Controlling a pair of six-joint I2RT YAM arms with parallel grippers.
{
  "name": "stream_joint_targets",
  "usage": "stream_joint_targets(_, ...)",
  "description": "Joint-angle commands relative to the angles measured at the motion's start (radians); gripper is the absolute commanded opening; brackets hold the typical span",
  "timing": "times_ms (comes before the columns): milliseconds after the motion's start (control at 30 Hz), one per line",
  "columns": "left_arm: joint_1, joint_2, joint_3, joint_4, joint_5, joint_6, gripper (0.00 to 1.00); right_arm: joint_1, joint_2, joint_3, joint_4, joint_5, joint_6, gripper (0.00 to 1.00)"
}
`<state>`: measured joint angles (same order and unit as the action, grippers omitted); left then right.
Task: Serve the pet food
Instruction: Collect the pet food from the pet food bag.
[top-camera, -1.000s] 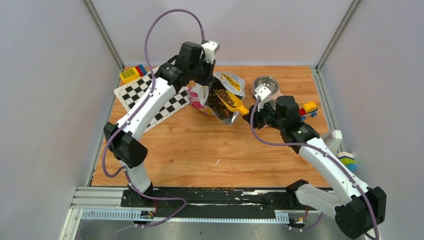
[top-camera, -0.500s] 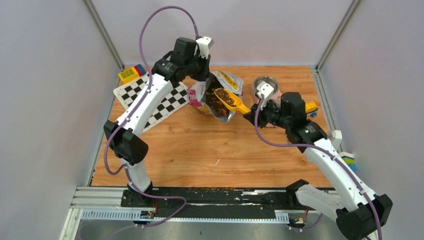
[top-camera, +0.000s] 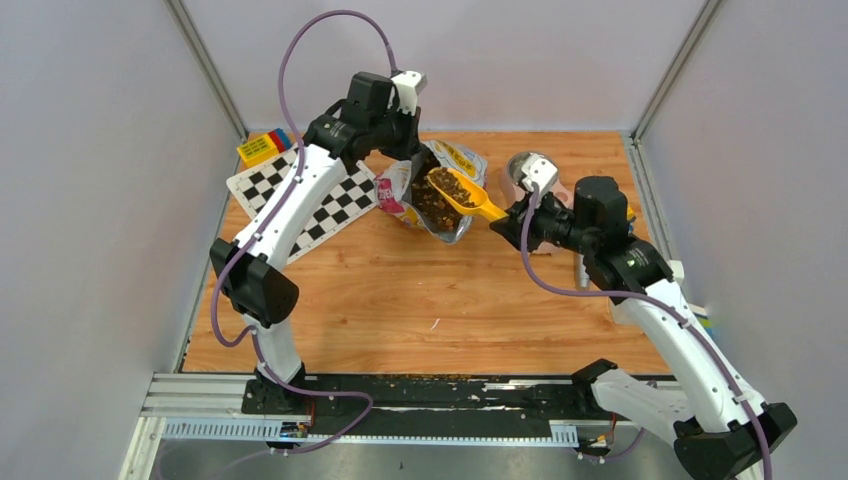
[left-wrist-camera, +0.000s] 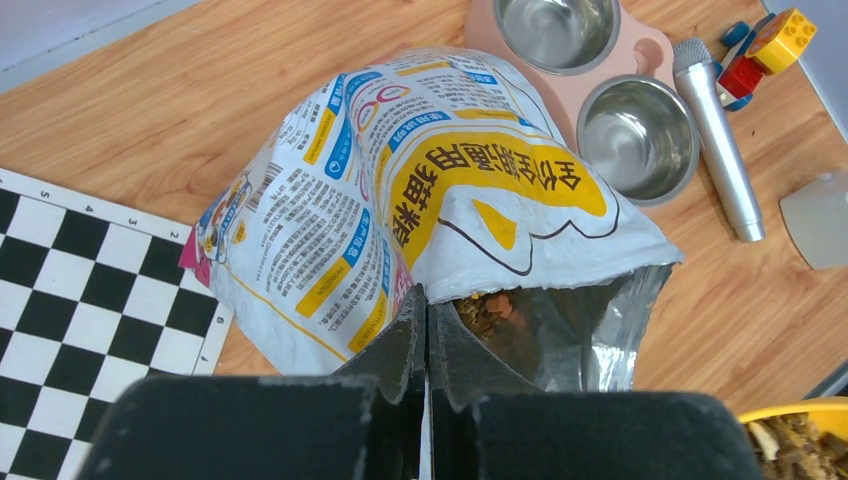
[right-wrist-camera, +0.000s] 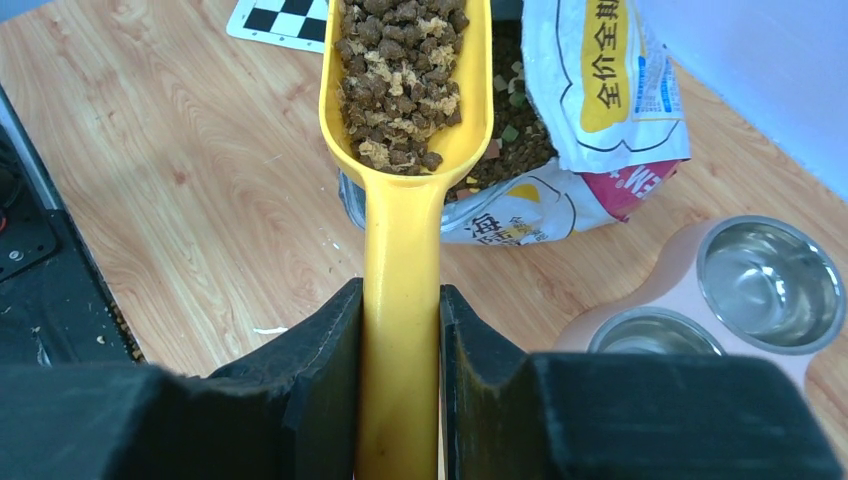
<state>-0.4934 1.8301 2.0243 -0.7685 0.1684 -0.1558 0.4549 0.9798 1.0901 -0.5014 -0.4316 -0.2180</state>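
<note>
The top camera hangs high behind the arms, looking down over the whole bench (top-camera: 400, 300), bases at 6 o'clock. The left wrist camera sits close above the bag (left-wrist-camera: 440, 200), left fingers (left-wrist-camera: 400, 345) at 6, bowls (left-wrist-camera: 640, 135) at 1. The right wrist camera peers close along the scoop (right-wrist-camera: 403, 230) past the right fingers (right-wrist-camera: 310, 350) toward 12. All three share the bag.

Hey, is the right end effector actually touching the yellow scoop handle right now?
Touching. The right wrist view shows the right end effector with both fingers pressed against the yellow scoop handle, no gap on either side.
</note>
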Motion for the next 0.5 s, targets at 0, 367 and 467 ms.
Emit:
stream_joint_targets(0, 0.027, -0.015, 0.065, 0.047, -0.012, -0.016, 0.00, -0.005, -0.027, 0.061, 0.012, 0.055, -0.012, 0.00)
stream_joint_targets(367, 0.040, -0.035, 0.055, 0.047, -0.001, -0.019, 0.00, -0.089, 0.000, 0.097, 0.031, 0.194, -0.053, 0.00)
stream_joint_targets(467, 0.043, -0.036, 0.053, 0.048, 0.003, -0.020, 0.00, -0.141, 0.017, 0.092, 0.046, 0.173, -0.062, 0.00)
